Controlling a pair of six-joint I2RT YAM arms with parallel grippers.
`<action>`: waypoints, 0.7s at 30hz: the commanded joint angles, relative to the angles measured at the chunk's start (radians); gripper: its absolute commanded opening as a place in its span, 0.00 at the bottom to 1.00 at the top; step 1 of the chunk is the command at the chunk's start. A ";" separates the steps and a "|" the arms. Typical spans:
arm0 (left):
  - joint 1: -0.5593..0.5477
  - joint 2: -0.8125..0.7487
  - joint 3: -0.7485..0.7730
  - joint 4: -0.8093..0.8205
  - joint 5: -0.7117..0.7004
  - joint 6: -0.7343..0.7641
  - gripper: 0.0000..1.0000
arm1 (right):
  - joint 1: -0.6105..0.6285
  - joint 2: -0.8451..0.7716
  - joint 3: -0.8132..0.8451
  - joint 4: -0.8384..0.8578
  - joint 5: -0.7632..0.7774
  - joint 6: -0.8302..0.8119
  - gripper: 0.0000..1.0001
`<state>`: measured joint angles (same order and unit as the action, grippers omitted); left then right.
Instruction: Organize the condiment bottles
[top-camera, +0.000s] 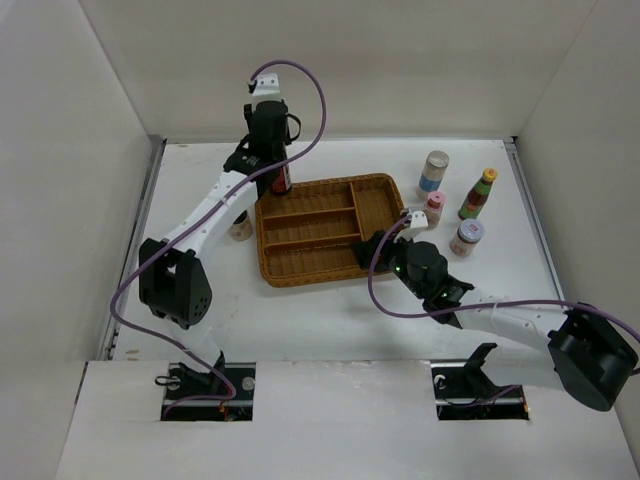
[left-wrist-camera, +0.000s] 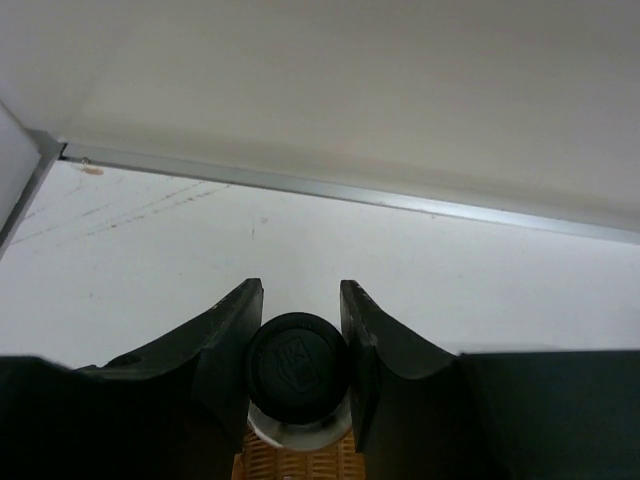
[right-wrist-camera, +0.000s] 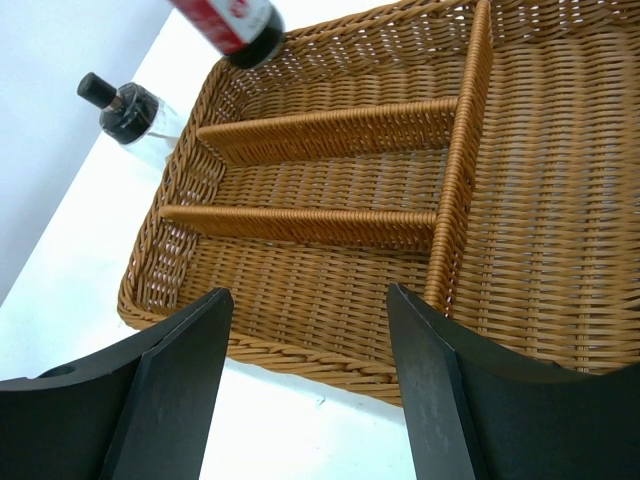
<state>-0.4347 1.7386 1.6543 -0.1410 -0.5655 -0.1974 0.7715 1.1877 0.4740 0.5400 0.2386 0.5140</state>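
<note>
Currently left gripper (left-wrist-camera: 299, 292) clamping tall black-capped bottle (left-wrist-camera: 297, 360) by cap, holding it over wicker tray (right-wrist-camera: 300, 358) far-left corner; right gripper (right-wrist-camera: 308, 295) gaping wide, empty, hovering at tray near edge.

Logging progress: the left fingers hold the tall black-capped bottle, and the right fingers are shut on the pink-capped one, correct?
No: the right wrist view shows the right fingers open and empty by the wicker tray. The left fingers do hold the tall black-capped bottle.

White table (top-camera: 330, 320), pale walls (top-camera: 350, 60); light seemingly diffuse.
</note>
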 joint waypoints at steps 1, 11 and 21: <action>-0.005 -0.030 -0.019 0.162 0.003 -0.005 0.14 | -0.008 -0.013 -0.005 0.061 -0.009 0.003 0.70; 0.008 -0.134 -0.241 0.234 0.012 -0.073 0.14 | -0.010 0.003 0.000 0.061 -0.013 0.003 0.70; -0.020 -0.209 -0.263 0.247 0.012 -0.074 0.14 | -0.011 -0.007 -0.003 0.061 -0.013 0.001 0.71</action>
<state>-0.4427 1.6104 1.3998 0.0387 -0.5632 -0.2478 0.7662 1.1881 0.4740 0.5400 0.2356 0.5140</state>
